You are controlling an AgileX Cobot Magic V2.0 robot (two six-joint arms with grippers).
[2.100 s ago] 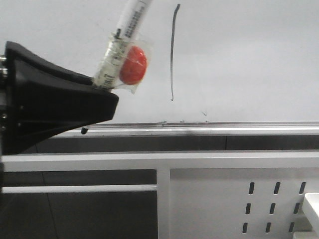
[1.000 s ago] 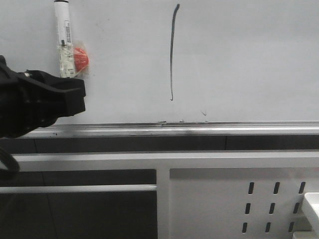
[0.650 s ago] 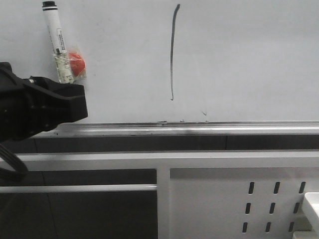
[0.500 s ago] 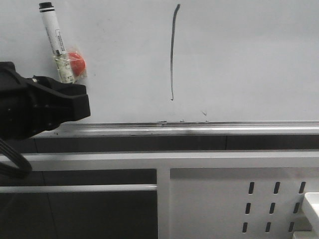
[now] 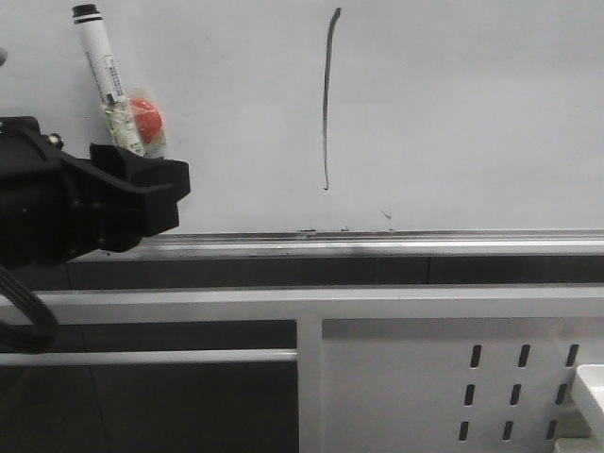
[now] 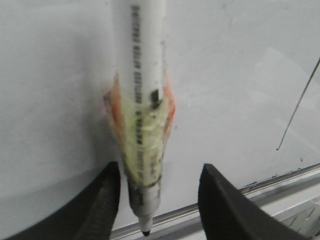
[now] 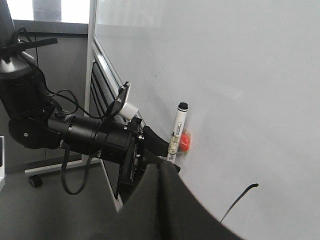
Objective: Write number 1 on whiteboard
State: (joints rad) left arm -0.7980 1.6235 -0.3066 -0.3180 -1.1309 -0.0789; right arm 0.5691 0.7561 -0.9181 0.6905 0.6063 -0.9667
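I see the number 1 (image 5: 326,99) drawn near the top middle of the whiteboard (image 5: 472,113). My left gripper (image 6: 155,200), jaws apart, flanks the marker (image 6: 142,125); its print is unreadable. Right jaws: cannot tell.

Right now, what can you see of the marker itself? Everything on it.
The marker is a white plastic barrel with small black print along it and a black end pointing up. Clear tape binds a red-orange round piece to its lower part. It stands nearly upright, leaning slightly left, against the whiteboard, left of the number 1. In the left wrist view its dark tip sits between the open fingers of the left claw, neither visibly pressing it.
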